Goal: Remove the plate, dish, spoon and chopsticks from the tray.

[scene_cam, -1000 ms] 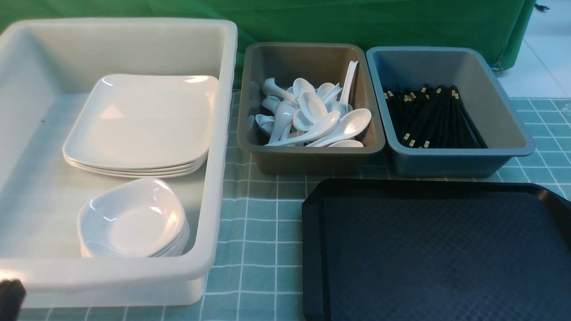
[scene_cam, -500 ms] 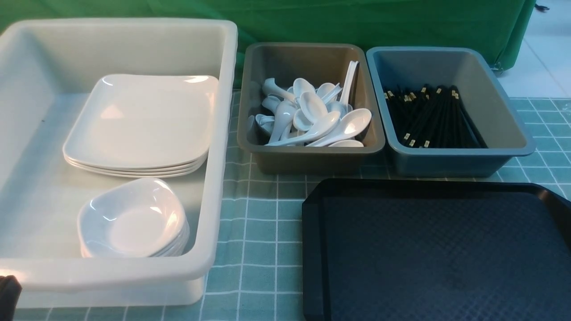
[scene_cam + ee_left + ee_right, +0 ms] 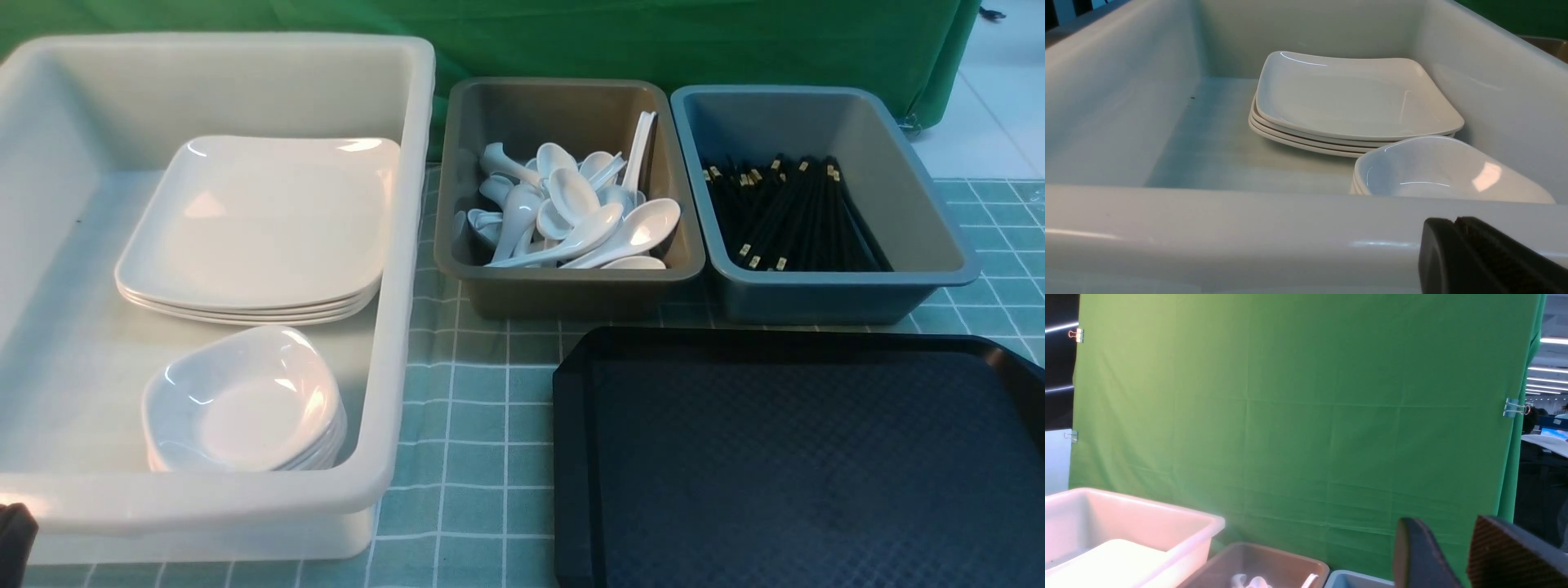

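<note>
The black tray (image 3: 800,457) lies at the front right, and nothing lies on the part in view. White square plates (image 3: 261,220) are stacked in the white tub, with a stack of small dishes (image 3: 241,400) in front of them. White spoons (image 3: 571,212) fill the brown tub and black chopsticks (image 3: 792,216) lie in the blue-grey tub. My left gripper (image 3: 15,535) is shut and empty at the lower left corner, just outside the white tub's near wall (image 3: 1249,228), facing the plates (image 3: 1347,94) and dishes (image 3: 1437,171). My right gripper (image 3: 1445,520) is raised and open, holding nothing.
The large white tub (image 3: 396,245) stands at the left. The brown tub (image 3: 571,286) and the blue-grey tub (image 3: 824,298) stand side by side behind the tray. A checked green cloth (image 3: 473,425) covers the table, and a green backdrop (image 3: 1298,416) hangs behind it.
My left gripper has slipped a little further towards the lower left corner of the front view. Nothing else has moved.
</note>
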{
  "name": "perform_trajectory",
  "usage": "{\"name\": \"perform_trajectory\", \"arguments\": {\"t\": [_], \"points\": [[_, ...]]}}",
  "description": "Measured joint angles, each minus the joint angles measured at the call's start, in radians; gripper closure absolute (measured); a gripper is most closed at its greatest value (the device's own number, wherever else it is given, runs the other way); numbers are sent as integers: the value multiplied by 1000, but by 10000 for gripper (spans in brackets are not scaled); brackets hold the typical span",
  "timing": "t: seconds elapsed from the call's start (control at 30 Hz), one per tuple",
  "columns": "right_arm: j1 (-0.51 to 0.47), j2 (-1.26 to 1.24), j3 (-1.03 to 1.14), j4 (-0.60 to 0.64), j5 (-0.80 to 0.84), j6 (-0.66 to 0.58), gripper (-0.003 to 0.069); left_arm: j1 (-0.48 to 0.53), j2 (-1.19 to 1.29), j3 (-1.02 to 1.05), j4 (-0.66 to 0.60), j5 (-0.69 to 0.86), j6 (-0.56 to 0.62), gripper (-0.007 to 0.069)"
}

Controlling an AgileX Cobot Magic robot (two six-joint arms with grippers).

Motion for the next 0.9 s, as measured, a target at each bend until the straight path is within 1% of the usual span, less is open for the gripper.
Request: {"name": "perform_trajectory", "arguments": {"t": [0.1, 0.17, 0.3, 0.37, 0.4, 0.43, 0.53, 0.6, 0.73, 0.8, 0.9], "points": [[0, 4, 31, 62, -1, 0, 419, 0, 0, 0, 2, 0, 0, 613], [0, 9, 55, 78, -1, 0, 419, 0, 0, 0, 2, 0, 0, 613], [0, 22, 120, 81, -1, 0, 419, 0, 0, 0, 2, 0, 0, 613], [0, 28, 148, 73, -3, -1, 419, 0, 0, 0, 2, 0, 0, 613], [-5, 29, 198, 54, -5, -1, 419, 0, 0, 0, 2, 0, 0, 613], [-22, 25, 242, 41, -5, -2, 419, 0, 0, 0, 2, 0, 0, 613], [-129, 17, 355, 24, -9, -26, 419, 0, 0, 0, 2, 0, 0, 613], [-233, 14, 443, 20, -13, -60, 419, 0, 0, 0, 2, 0, 0, 613], [-383, -45, 630, 17, -8, -65, 419, 0, 0, 0, 2, 0, 0, 612], [-410, -94, 677, 17, 15, -50, 419, 0, 0, 0, 3, 0, 0, 612], [-408, -109, 683, 17, 15, -35, 419, 0, 0, 0, 8, -1, 0, 612]]}}
